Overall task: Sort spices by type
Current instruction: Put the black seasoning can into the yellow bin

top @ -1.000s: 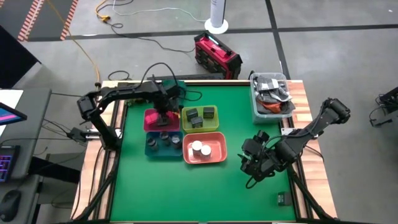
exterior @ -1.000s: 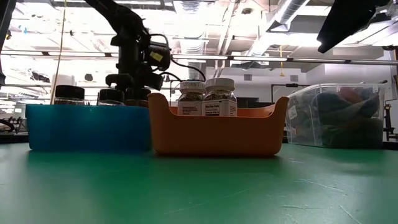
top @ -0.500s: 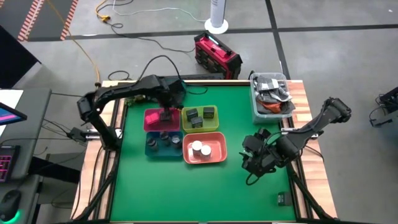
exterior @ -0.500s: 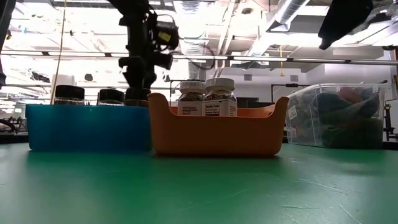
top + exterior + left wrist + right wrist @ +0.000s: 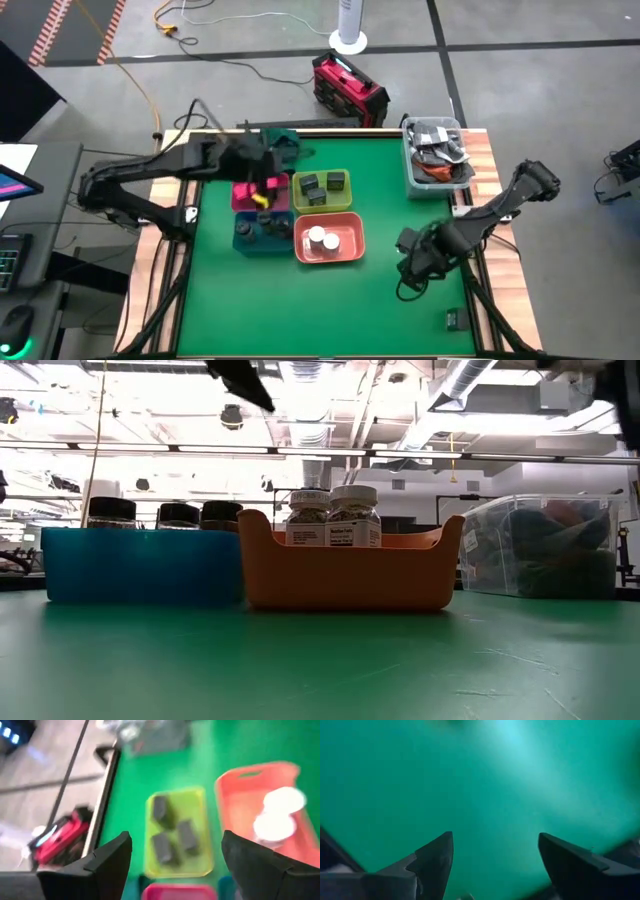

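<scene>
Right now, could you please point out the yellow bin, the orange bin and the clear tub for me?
yellow bin (image 5: 347, 198): high view, its right rim.
orange bin (image 5: 350, 572): low view, its front wall.
clear tub (image 5: 545, 550): low view, its front wall.

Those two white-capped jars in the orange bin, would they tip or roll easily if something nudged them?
The white-capped jars look squat and stand upright side by side, so a light nudge would probably slide them rather than topple them. Being round, they would likely roll if knocked flat. The orange bin walls rise to about half their height, which should catch them.
</scene>
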